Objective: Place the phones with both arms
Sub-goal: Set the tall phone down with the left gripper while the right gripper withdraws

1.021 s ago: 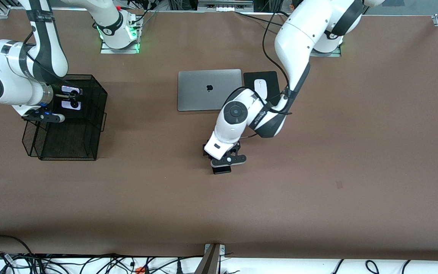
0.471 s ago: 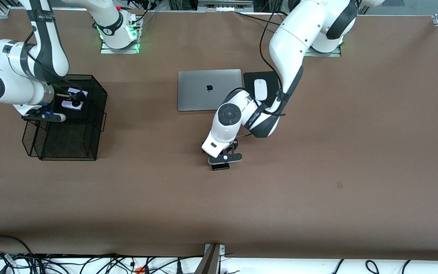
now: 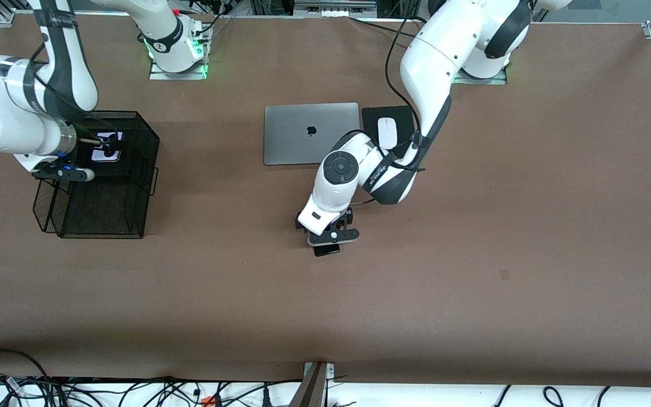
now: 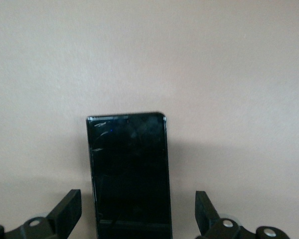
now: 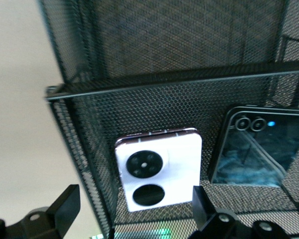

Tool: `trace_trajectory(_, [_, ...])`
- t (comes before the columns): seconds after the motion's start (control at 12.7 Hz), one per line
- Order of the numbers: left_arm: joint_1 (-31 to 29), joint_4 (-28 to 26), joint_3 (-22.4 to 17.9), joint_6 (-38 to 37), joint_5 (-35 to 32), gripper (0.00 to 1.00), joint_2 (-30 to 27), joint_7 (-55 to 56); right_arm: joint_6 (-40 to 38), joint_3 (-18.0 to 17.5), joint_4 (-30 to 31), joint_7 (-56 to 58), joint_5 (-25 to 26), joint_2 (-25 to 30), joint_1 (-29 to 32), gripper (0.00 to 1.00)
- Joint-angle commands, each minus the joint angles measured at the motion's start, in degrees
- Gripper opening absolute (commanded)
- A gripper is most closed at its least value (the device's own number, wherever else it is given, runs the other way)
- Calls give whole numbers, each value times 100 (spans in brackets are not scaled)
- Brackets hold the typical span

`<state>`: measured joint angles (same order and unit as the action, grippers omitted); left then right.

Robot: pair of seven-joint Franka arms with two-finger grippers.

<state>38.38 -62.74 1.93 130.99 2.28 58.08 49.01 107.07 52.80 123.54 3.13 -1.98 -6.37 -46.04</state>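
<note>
Table (image 3: 472,254): brown, matte; cables along the edge nearest the front camera; arm bases bolted at the edge farthest from it.
Laptop (image 3: 311,133): silver, lid closed, mid-table; white mouse (image 3: 387,132) on a black pad (image 3: 372,117) beside it, toward the left arm's end.
Left gripper (image 3: 326,242): low over the bare table, nearer the front camera than the laptop; fingers (image 4: 65,214) spread wide, released, clear of the phone on both sides.
Slab phone (image 4: 130,174): flat on the table, directly under the left gripper, lying between its fingers, one end jutting out past them.
Right gripper (image 3: 109,151): above the mesh basket's edge at the right arm's end; fingers (image 5: 64,211) spread apart, grasping nothing.
Lilac phone (image 5: 158,169): in the basket, just beneath the right gripper, two black circles facing up.
Black flip phone (image 5: 256,149): in the same basket, just beside the lilac phone, apart from it.
</note>
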Motion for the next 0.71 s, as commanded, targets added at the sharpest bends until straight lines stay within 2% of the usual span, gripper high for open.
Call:
trace_trajectory(0.0, [-224,-89,-61,-537,36,100,-576,3,-554,-15,-733,21,102,101,-186,99])
trace_trajectory(0.39, [-1428,-133,-52,-2461,9,100,-1982,-425,-591,-410,-1718,-286,23,-276,-704,99])
trace_trajectory(0.63, [-2411,-133,-52,-3682,9,100,-2747,-2012,-224,-612,-2149,-1015,-415,-820,-1126,99])
